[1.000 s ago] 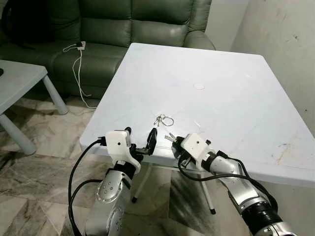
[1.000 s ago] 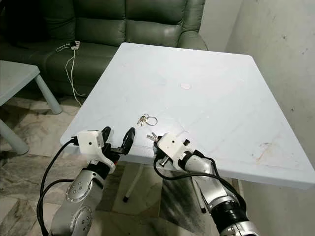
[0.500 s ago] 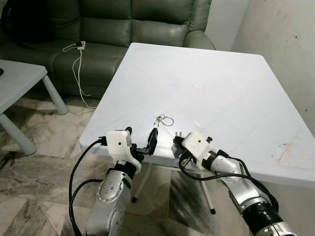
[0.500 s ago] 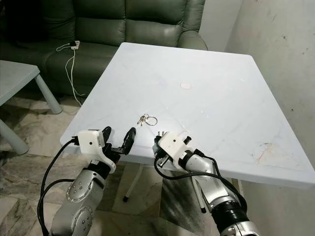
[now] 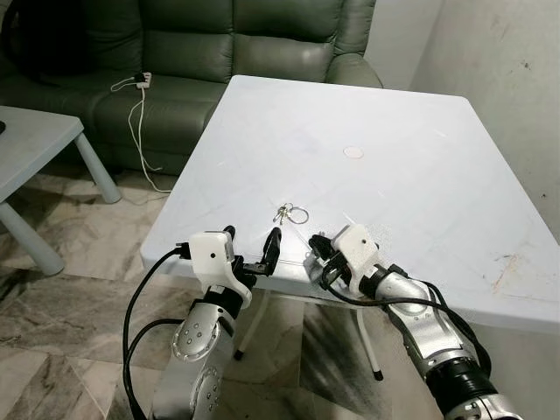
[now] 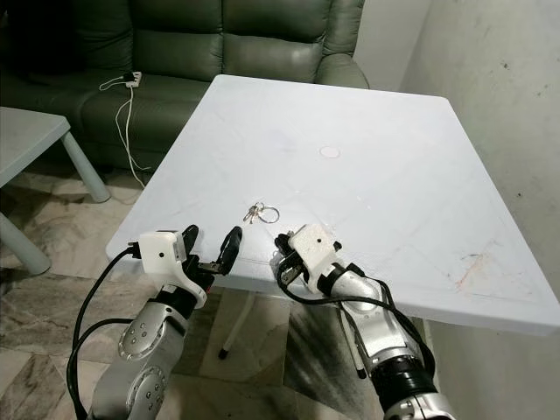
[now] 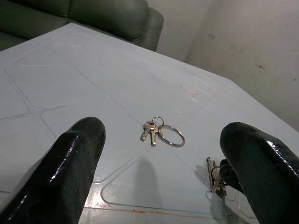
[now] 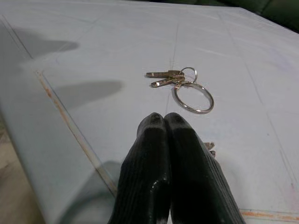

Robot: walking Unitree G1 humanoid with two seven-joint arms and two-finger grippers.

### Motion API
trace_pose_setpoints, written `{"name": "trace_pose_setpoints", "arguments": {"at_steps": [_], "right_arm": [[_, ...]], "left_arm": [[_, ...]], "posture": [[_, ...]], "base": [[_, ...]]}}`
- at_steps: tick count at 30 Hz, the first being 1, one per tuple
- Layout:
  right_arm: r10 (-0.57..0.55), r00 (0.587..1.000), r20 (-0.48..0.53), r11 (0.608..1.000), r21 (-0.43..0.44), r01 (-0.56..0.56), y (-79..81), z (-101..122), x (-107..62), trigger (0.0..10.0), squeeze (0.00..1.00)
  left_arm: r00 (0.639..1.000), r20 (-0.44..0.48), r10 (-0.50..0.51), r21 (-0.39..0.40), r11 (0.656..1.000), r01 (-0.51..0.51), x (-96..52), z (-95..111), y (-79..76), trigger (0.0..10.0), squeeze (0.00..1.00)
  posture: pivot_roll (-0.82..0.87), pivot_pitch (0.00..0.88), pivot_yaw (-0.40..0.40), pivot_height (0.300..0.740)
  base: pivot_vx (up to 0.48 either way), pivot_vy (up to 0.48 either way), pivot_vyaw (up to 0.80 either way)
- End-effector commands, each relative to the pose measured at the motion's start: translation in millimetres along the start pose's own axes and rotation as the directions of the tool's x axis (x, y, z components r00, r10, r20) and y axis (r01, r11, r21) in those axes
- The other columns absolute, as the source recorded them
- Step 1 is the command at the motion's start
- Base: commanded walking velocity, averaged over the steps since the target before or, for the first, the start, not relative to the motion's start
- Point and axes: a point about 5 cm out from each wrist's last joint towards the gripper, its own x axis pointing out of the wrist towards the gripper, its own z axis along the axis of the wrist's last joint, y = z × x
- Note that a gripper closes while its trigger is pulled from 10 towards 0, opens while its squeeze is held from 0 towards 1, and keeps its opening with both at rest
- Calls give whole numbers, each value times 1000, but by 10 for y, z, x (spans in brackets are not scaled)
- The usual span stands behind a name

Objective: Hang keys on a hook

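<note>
Head views: a white table [image 5: 420,175] stands before a green sofa [image 5: 219,44]. The keys [image 5: 290,213], two on a ring, lie flat on the table near its front edge. The left gripper [image 5: 252,249] hovers at that edge, just short of the keys, its fingers spread apart and empty. The right gripper [image 5: 317,251] sits over the table just beside the keys on their near side, and its fingers look pressed together. A white cable [image 5: 138,122] hangs from the sofa seat, well apart from the keys. A second table [image 5: 35,149] stands beside the sofa.

Left wrist view: both black fingers [image 7: 77,163] are wide apart, with the keys [image 7: 161,133] lying between and beyond them. A small metal piece [image 7: 214,175] shows at the right gripper's tip, near the keys.

Right wrist view: the two fingers [image 8: 175,172] are clenched flush together, their tips just short of the key ring [image 8: 192,97]. Whether they pinch the small metal bit at their side cannot be told.
</note>
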Motion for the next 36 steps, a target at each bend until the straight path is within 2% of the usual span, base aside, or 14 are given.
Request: {"name": "trace_pose_setpoints", "arguments": {"at_steps": [1,6,11,17,18,19,20,21,23,24,25,26,36], "right_arm": [[0,1000,16,1000,-14,0,-55,58,-1,10000,0],[17,1000,1,997,-79,-17,-21,26,-16,10000,0],[32,999,0,997,-77,-32,2,15,-17,10000,0],[61,998,-16,986,-155,-62,66,8,-21,10000,0],[67,998,-16,988,-141,-68,72,2,-23,10000,0],[75,997,-14,993,-91,-76,71,-7,-27,10000,16],[75,997,-14,993,-91,-76,71,-7,-27,10000,16],[66,998,-11,993,-99,-67,61,2,-29,10000,1000],[35,999,-22,989,-146,-38,36,6,-21,10000,1000],[33,999,-35,986,-160,-39,34,-3,-16,10000,576],[41,998,-37,986,-157,-47,40,-5,-16,10000,576],[45,998,-35,985,-163,-51,46,-1,-16,10000,0],[49,998,-44,985,-165,-56,52,-15,-21,10000,0]], "left_arm": [[999,40,-23,-50,998,25,63,74,-161,10000,0],[999,44,-25,-48,998,27,66,82,-164,10000,0],[999,45,-26,-48,998,28,63,82,-170,10000,0],[999,46,-25,-48,998,28,67,87,-171,10000,0],[999,47,-25,-49,998,27,68,88,-172,10000,0],[999,47,-24,-50,998,26,69,89,-173,10000,0],[999,47,-24,-50,998,26,69,89,-173,10000,0],[999,47,-23,-50,998,25,69,90,-173,10000,0],[999,47,-22,-51,998,25,68,90,-171,10000,0],[999,47,-21,-52,998,24,66,89,-169,10000,0],[999,47,-21,-51,998,23,65,88,-169,10000,0],[999,47,-21,-52,998,23,65,89,-168,10000,0],[999,49,-19,-54,998,22,69,93,-165,10000,0]], "posture": [[21,59,-88,740],[24,53,-89,740],[24,50,-89,740],[23,55,-90,740],[23,56,-90,740],[23,56,-90,740],[23,56,-90,740],[24,59,-91,740],[22,61,-91,740],[22,62,-91,740],[22,62,-91,740],[22,63,-92,740],[22,66,-93,740]], "base": [[0,0,0],[0,0,0],[0,0,0],[0,0,0],[0,0,0],[0,0,0],[0,0,0],[0,0,0],[0,0,0],[0,0,0],[0,0,0],[0,0,0],[0,0,0]]}}
